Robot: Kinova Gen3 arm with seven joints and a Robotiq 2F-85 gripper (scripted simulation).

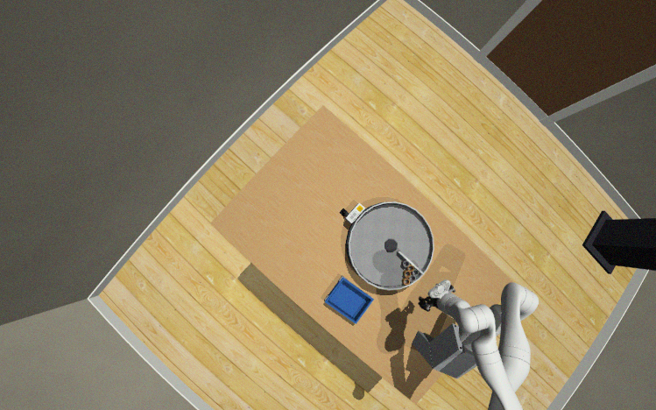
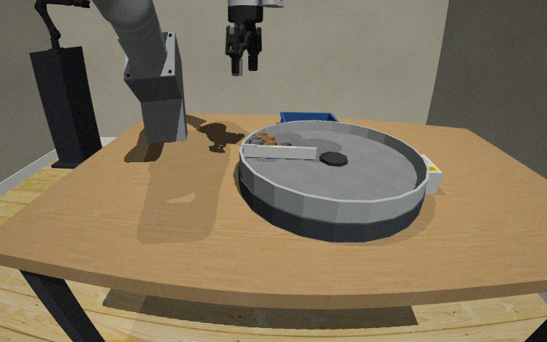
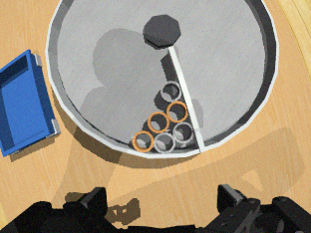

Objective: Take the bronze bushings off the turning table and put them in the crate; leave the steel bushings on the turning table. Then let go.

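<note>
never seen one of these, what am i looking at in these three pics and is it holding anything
It is a robot arm fixed at one corner of a wooden table, with a two-fingered hand at its tip.

The first picture looks straight down from the ceiling. The second is taken from the side of the table. The third comes from a camera on the arm's wrist, looking down past the dark fingers.

On the table sits a round grey tray, a turntable, with a dark hub and a white bar running from hub to rim. Small rings, called bushings, are bunched against that bar: three bronze ones and some steel ones. Next to the tray is a blue crate with nothing in it.

The hand hangs high above the table, open, holding nothing.
</note>
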